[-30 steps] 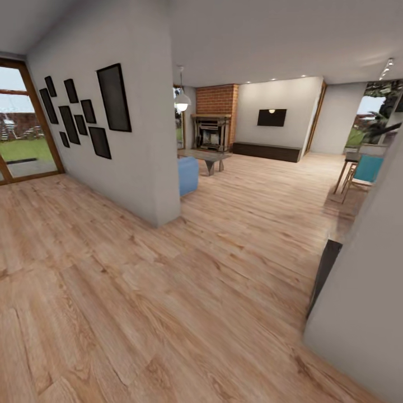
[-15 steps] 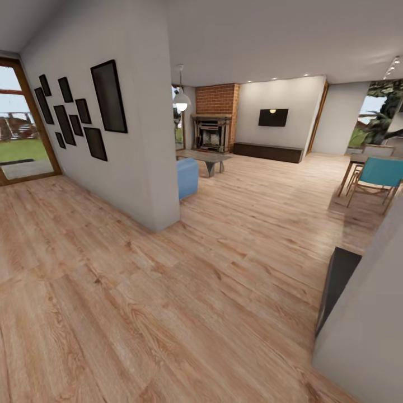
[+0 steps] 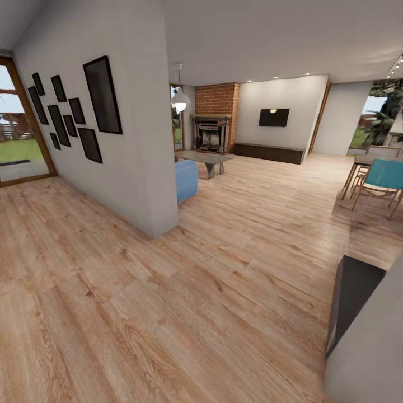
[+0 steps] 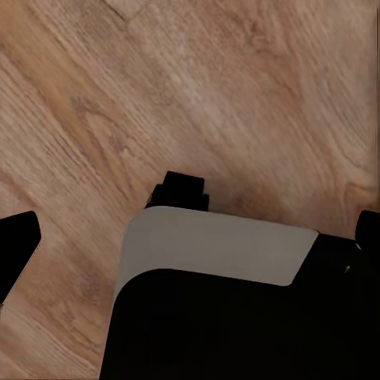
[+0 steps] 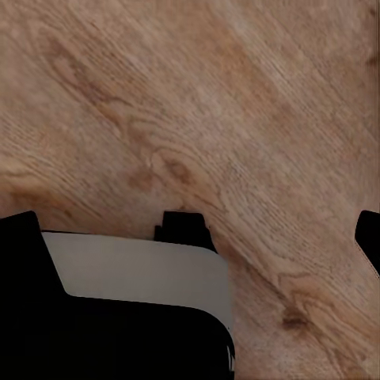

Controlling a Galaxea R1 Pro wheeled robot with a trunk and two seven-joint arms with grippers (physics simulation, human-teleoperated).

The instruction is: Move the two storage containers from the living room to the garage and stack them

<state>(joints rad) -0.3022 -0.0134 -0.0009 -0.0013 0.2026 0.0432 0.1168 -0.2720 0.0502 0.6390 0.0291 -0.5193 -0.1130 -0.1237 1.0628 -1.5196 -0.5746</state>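
Head cam: the robot's rolling over light wood-plank flooring (image 3: 184, 291), looking past a white partition wall (image 3: 134, 129) hung with a cluster of black picture frames (image 3: 102, 94). Beyond that wall's end is the living room: a blue sofa corner (image 3: 186, 179) right against it, a low grey coffee table (image 3: 208, 159) just past the sofa, then a brick fireplace (image 3: 215, 120) with a white pendant lamp (image 3: 181, 101) hanging in front. A black TV (image 3: 273, 117) sits on the far wall to the fireplace's right, with a dark wood bench (image 3: 268, 152) below it. No storage containers spotted from here. A teal chair (image 3: 385, 174) stands well off to the right.

Left wrist cam: plank floor below, plus the robot's own black and grey body (image 4: 222, 293); dark finger bits at both edges, can't tell how wide they're spread, nothing visibly held.

Right wrist cam: same deal, floor (image 5: 222, 127) and body, grip state unclear.
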